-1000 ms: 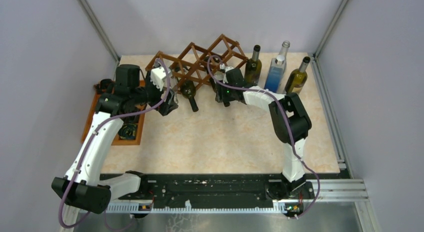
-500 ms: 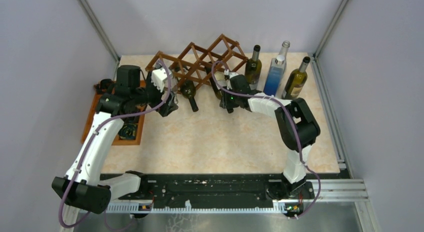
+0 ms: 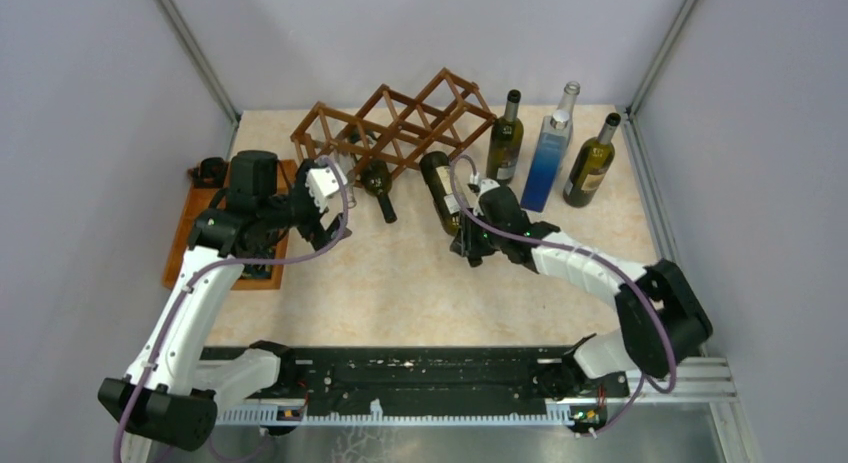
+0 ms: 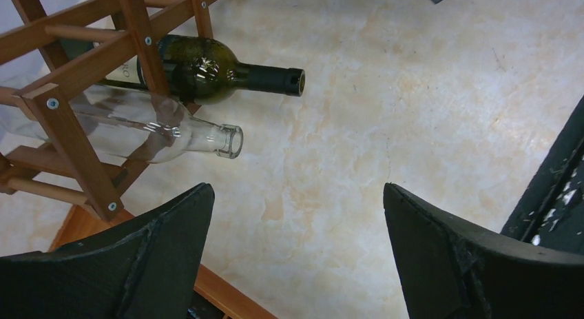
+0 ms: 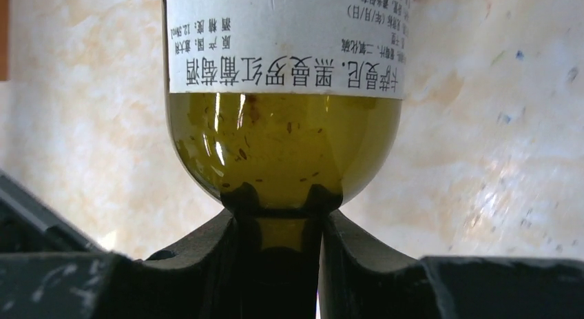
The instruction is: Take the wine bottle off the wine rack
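— Has it got one out yet?

— Looks like it. The right end effector is clamped on the neck of a green wine bottle, the one with the white label. Its fingers pinch just past the shoulder.

— And where's that bottle now?

— Lying slantwise over the table, just in front of the wine rack, base toward the rack and neck toward the arm. From its own wrist camera I see only tabletop behind the glass and no sticks, so I'd say it's clear of its cell. From above I can't tell whether the base touches the front edge.

— So, done?

— The pull is done, I reckon. What's left is carrying it away and setting it down, perhaps near the four upright bottles at the back right.

— The other arm?

— The left end effector hangs with its jaws wide apart and holds nothing, near the rack's left end. In front of it a dark green bottle and a clear glass bottle lie in the rack, necks poking out.
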Robot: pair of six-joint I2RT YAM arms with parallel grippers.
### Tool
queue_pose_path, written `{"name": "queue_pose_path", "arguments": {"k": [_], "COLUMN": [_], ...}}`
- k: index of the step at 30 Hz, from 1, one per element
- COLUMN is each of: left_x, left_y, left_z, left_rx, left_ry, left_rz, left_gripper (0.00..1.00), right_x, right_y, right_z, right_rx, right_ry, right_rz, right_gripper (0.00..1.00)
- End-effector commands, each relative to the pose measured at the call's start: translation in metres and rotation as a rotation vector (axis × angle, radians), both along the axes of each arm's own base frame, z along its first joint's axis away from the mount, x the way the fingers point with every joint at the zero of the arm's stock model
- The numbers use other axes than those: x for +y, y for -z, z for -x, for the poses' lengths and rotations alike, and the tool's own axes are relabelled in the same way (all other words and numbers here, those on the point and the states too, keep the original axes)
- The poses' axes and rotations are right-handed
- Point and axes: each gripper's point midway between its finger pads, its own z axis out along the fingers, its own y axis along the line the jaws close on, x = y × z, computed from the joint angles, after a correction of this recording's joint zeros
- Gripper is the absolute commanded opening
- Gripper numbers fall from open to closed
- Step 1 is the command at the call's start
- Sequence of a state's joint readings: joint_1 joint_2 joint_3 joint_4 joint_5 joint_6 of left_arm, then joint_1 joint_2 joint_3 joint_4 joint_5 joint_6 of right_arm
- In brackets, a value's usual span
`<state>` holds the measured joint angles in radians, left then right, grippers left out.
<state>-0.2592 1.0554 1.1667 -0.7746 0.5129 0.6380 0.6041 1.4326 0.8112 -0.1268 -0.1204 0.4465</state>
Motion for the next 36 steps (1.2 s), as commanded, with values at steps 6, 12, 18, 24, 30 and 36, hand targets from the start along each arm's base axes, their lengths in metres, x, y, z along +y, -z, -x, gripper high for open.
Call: {"name": "queue_pose_path", "arguments": {"k": [6, 12, 18, 24, 30, 36], "left_x": [-0.001, -0.02, -0.043, -0.073, -0.083, -0.079], "left_y": [0.0, -0.015, -0.006, 0.001, 0.005, 0.018], "left_z": [0.002, 0.015, 0.028, 0.038, 0.034, 0.034], "left_rx": [-0.188, -0.331, -0.613, -0.845, -0.937, -0.954], "left_ry": [0.187, 0.374, 0.623, 0.782, 0.808, 0.818], "left_rz": [-0.106, -0.106, -0.321, -0.432, -0.486, -0.525], "left_gripper": [0.99, 0.99, 0.99, 0.99, 0.99, 0.99], "right_x": [0.007, 0.001, 0.016, 0.06, 0.096, 0.112], "right_y": [-0.126, -0.125, -0.148, -0.171, -0.184, -0.19], "right_z": [0.028, 0.062, 0.092, 0.115, 0.143, 0.164], "right_rx": [-0.235, -0.138, -0.109, -0.085, -0.079, -0.068], "right_ry": [-0.029, -0.102, -0.201, -0.32, -0.441, -0.522], "right_rz": [-0.305, -0.283, -0.304, -0.33, -0.337, -0.329], "right_gripper": [0.0, 0.0, 0.0, 0.0, 0.0, 0.0]}}
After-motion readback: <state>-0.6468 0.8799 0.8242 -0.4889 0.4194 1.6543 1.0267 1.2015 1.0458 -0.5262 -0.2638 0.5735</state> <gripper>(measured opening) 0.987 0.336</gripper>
